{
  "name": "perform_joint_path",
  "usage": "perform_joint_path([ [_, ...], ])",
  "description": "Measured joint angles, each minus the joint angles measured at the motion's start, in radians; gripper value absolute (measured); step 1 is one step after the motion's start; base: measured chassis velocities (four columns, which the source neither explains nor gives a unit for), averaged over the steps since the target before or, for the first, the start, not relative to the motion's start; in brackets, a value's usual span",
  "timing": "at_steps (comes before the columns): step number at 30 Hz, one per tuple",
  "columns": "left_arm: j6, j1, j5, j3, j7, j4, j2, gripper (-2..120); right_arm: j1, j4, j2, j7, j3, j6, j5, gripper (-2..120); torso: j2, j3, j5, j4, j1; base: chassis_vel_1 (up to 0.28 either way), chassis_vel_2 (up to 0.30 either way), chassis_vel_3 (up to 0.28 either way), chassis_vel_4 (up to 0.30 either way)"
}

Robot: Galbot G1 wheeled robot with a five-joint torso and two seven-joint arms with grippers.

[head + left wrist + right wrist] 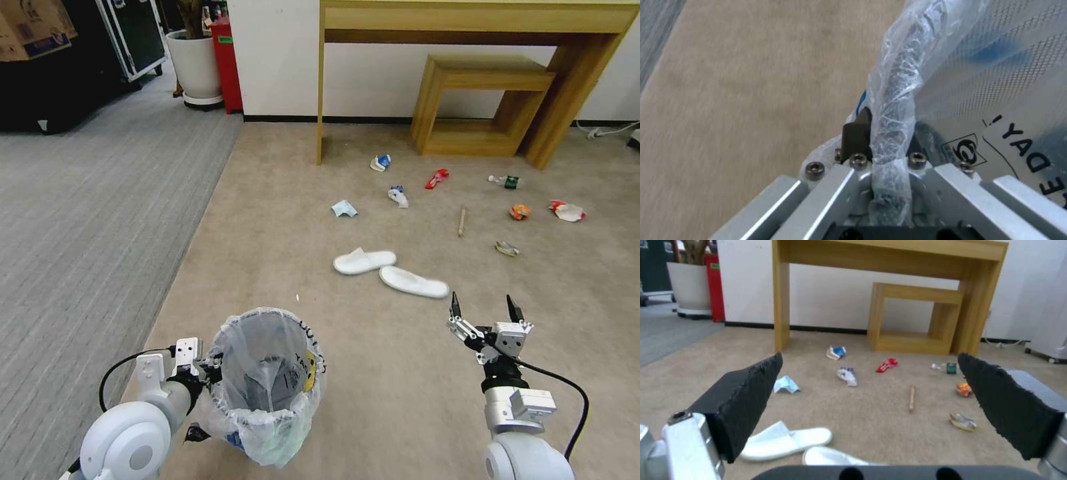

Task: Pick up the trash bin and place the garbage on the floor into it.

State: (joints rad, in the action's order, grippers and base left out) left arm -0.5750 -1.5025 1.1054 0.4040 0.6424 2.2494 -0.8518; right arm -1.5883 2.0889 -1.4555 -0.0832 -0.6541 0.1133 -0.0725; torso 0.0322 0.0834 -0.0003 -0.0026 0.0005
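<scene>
At the trash bin (270,383) rim, plastic hides the left claw's (212,368) inner fingertip.

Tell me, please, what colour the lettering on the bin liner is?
Black, clearest in the left wrist view on the bin liner.

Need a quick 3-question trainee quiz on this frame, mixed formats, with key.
1. True or false: the left gripper is shut on the rim of the small round bag-lined trash bin.
2. The right gripper is: A) open, holding nothing; B) shut on a slipper; C) inside the bin.
3. Fill in: the two white slippers lie on the beige short-pile ____.

Key: 1 true; 2 A; 3 carpet.
</scene>
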Motion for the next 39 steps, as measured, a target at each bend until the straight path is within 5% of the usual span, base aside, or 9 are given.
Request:
perform_joint_path([
  [39,0.009,0.005,-0.003,-0.003,-0.003,-0.016,0.005,0,0.012,-0.015,0.005,-0.032,0.015,-0.025,-0.043,100,0.000,0.000,0.0003,0.0004,0.000,-0.170,0.173,0.168,-0.169],
])
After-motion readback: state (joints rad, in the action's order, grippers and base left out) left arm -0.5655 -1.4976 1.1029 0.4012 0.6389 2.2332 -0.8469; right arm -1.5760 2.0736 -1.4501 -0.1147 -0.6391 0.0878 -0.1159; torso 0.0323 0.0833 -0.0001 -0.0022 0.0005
